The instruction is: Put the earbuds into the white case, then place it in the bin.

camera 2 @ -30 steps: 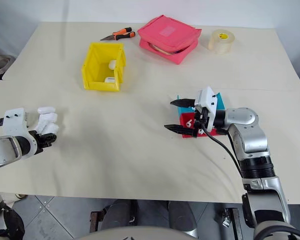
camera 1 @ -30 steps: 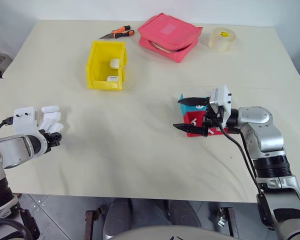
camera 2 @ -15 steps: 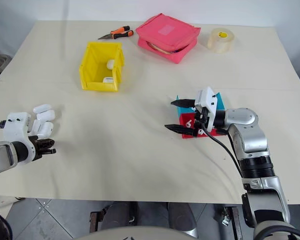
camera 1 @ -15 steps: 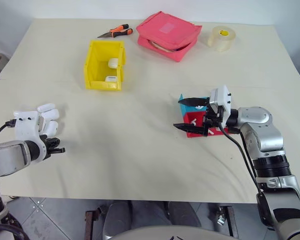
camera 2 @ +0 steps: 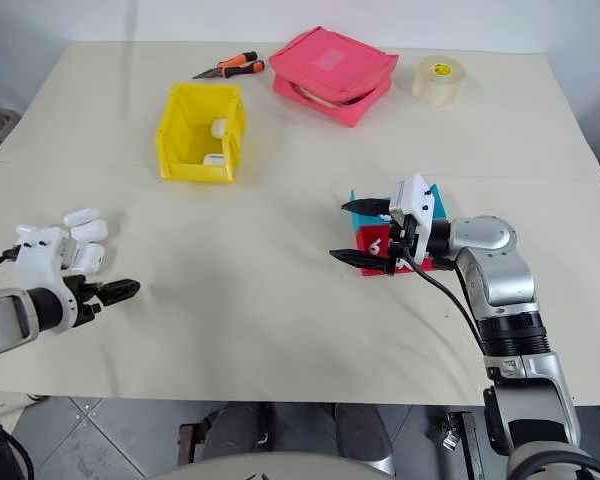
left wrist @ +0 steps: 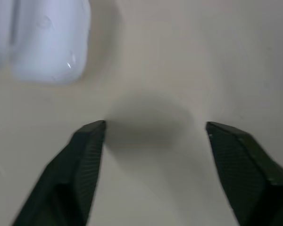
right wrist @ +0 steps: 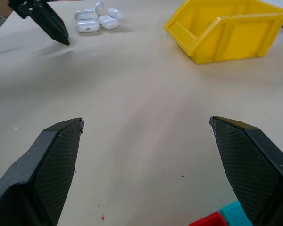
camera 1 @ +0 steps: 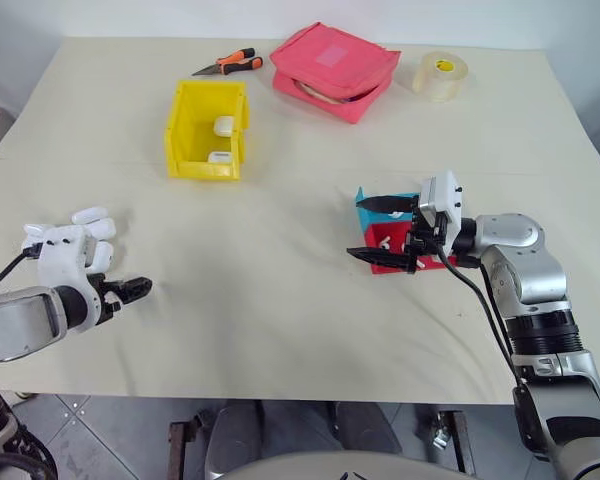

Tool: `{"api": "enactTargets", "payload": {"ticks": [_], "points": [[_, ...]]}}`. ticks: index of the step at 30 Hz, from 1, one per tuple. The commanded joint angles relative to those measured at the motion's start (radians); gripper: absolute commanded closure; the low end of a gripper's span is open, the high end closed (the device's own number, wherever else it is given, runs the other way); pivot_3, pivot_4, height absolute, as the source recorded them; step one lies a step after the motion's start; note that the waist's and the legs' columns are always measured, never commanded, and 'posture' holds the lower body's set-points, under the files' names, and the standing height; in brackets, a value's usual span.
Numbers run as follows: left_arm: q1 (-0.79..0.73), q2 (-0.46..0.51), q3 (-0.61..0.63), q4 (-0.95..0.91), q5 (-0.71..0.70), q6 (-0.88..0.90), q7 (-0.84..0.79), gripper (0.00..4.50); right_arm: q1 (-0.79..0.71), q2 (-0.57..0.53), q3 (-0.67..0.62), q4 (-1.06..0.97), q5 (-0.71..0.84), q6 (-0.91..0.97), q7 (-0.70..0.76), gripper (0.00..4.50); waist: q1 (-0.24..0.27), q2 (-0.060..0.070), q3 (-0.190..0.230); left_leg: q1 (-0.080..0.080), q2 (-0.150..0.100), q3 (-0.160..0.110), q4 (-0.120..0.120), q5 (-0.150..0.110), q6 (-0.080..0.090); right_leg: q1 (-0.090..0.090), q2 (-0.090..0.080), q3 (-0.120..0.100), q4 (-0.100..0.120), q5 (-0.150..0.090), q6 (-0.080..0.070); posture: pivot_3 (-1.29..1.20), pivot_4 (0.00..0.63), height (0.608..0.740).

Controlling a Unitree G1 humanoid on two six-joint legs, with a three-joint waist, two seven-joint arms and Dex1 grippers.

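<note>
Left eye view has my left gripper (camera 1: 130, 290) low over the tabletop (camera 1: 280, 300) near its left edge, jaws spread wide and holding nothing. Just beyond it lies the cluster of white cases (camera 1: 88, 228), several alike, lying flat and touching one another. My left wrist view puts the nearest white case (left wrist: 49, 40) just off to one side of my open jaws, apart from them, with bare tabletop between the fingertips.

I judge the case light, rigid and slick, a glossy rounded shell that could squirt out of a pinch. I would take it across its short width at mid-body, below the lid seam, so the hinge stays free. The cases' long axes seem to run roughly across the tabletop; which end carries the hinge I cannot tell.

My right gripper (camera 1: 385, 230) hovers over the red tray (camera 1: 392, 242) and teal tray (camera 1: 378, 196), jaws wide and empty; the earbuds (camera 1: 385, 243) show as small white bits in the red tray. The bin (camera 1: 211, 130) sits well apart, farther back, two cases already in it.
</note>
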Motion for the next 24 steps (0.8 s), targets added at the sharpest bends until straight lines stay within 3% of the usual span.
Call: {"api": "enactTargets", "payload": {"ticks": [1,9,17,24], "points": [[-0.067,0.009,-0.097,0.016,0.017,0.000,0.045,0.07,-0.020,0.002,-0.002,-0.014,0.007,-0.020,0.008,0.00,0.001,-0.001,0.001,0.000,0.000,0.000,0.000,0.000,0.000,0.000,0.000,0.000,0.000,0.000,0.000,0.00,0.150,0.740],[-0.229,-0.064,-0.301,0.067,0.056,0.000,-0.004,0.07,-0.024,0.005,-0.003,-0.015,0.005,-0.022,0.009,0.00,0.017,-0.001,0.001,-0.001,-0.002,-0.001,0.002,0.000,0.000,0.000,-0.001,-0.002,0.000,0.000,0.000,0.00,0.150,0.740],[-0.382,-0.155,-0.311,0.231,0.422,-0.067,0.032,0.07,-0.002,0.001,-0.009,-0.041,0.007,-0.016,-0.005,0.00,0.031,-0.001,0.001,0.000,-0.002,0.001,0.003,0.003,-0.001,0.001,0.000,-0.004,0.002,0.000,0.000,0.00,0.150,0.740],[-0.445,-0.180,-0.300,0.282,0.593,-0.100,-0.048,0.07,0.010,-0.001,-0.012,-0.051,0.008,-0.012,-0.017,0.00,0.016,-0.001,0.001,0.000,-0.001,0.001,0.002,0.003,-0.002,0.001,0.001,-0.004,0.003,0.000,0.000,0.00,0.150,0.740]]}}
